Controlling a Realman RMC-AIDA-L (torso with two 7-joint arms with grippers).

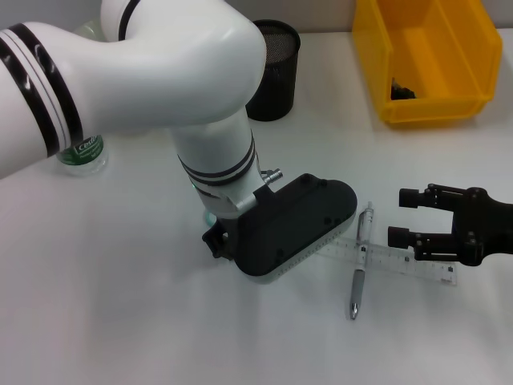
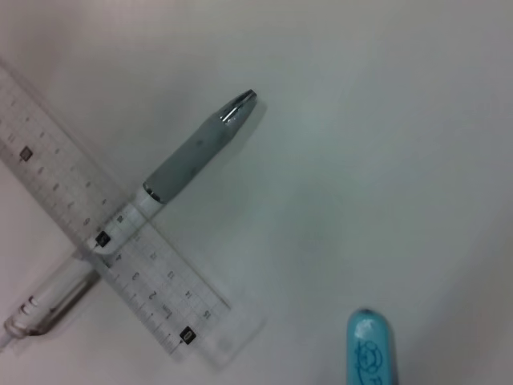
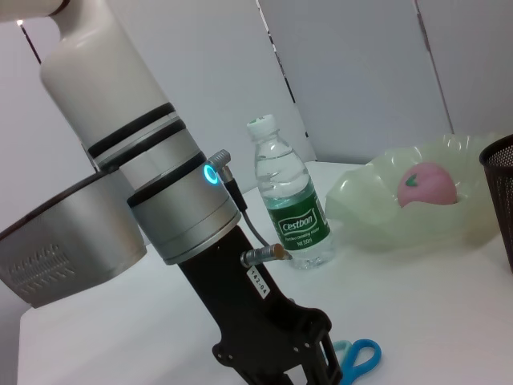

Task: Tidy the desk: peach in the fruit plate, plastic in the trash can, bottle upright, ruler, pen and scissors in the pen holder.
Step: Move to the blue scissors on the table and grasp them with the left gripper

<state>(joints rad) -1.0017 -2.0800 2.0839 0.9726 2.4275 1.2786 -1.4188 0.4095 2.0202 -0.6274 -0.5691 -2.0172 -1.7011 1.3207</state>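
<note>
Head view: the left hand (image 1: 215,241) points down at centre frame over the white worktop (image 1: 120,321), beside blue-handled scissors (image 3: 357,357); whether its fingers are open cannot be told. The right hand (image 1: 405,216), fingers apart and empty, hovers at right just above the clear ruler (image 1: 401,261), which lies across the pen (image 1: 359,265). The upright bottle (image 3: 288,200), labelled "Cestbon", stands beside the fruit plate (image 3: 377,216) holding the peach (image 3: 429,184). A mesh pen holder (image 1: 274,68) and yellow bin (image 1: 425,60) sit along the top.
</note>
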